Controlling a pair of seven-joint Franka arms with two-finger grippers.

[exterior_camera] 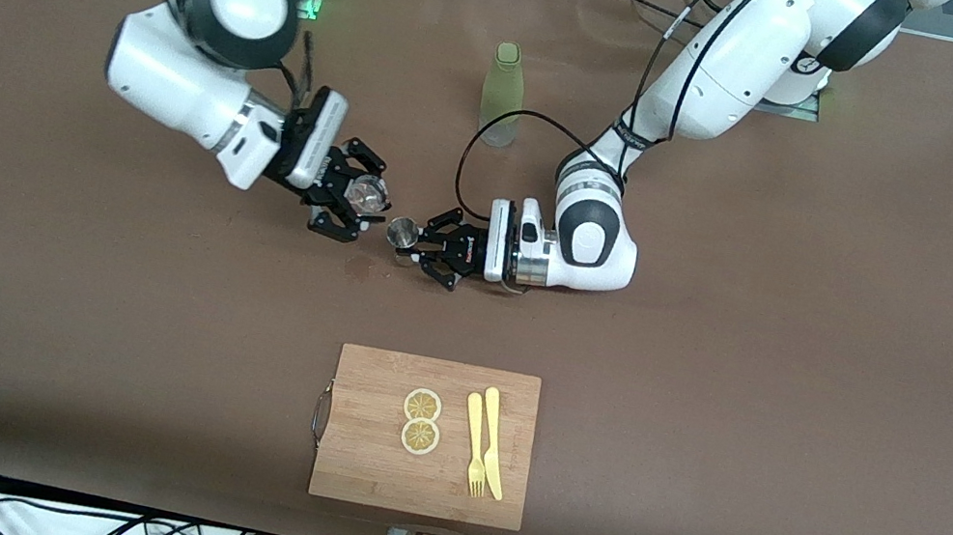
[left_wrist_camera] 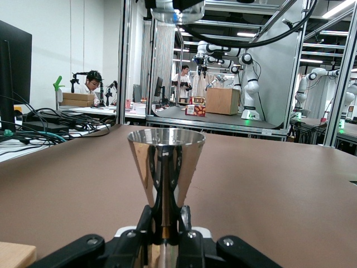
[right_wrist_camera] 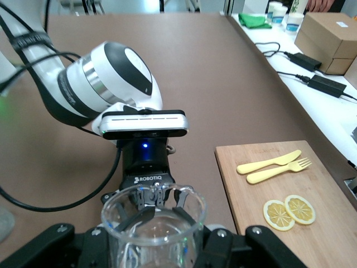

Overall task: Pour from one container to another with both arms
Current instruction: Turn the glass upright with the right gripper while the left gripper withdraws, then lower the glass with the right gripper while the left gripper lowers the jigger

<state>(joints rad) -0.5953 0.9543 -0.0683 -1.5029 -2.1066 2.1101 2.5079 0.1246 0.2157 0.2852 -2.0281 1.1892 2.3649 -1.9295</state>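
1. Near the middle of the table, your right gripper (exterior_camera: 347, 204) hangs above the brown table (exterior_camera: 717, 349), its fingers clamped on the clear glass tumbler (exterior_camera: 368, 194). In the right wrist view the tumbler (right_wrist_camera: 152, 223) sits between the fingers with its open rim facing the left arm's hand.
2. Just beside it, your left gripper (exterior_camera: 431, 245) is low over the table, fingers closed on the narrow waist of the silver jigger (exterior_camera: 401, 232). The left wrist view shows the jigger (left_wrist_camera: 166, 162) upright, its upper cone open upward, with the tumbler (left_wrist_camera: 177, 10) above it at the frame's edge.
3. The tumbler's mouth and the jigger's rim are very near each other; you cannot tell from these views whether they touch.
4. Farther from the front camera stands the olive-green bottle (exterior_camera: 501, 93), upright.
5. Nearer to that camera lies a wooden cutting board (exterior_camera: 363, 463) carrying two lemon slices (exterior_camera: 421, 421) and a yellow fork (exterior_camera: 475, 442) and knife (exterior_camera: 495, 442).
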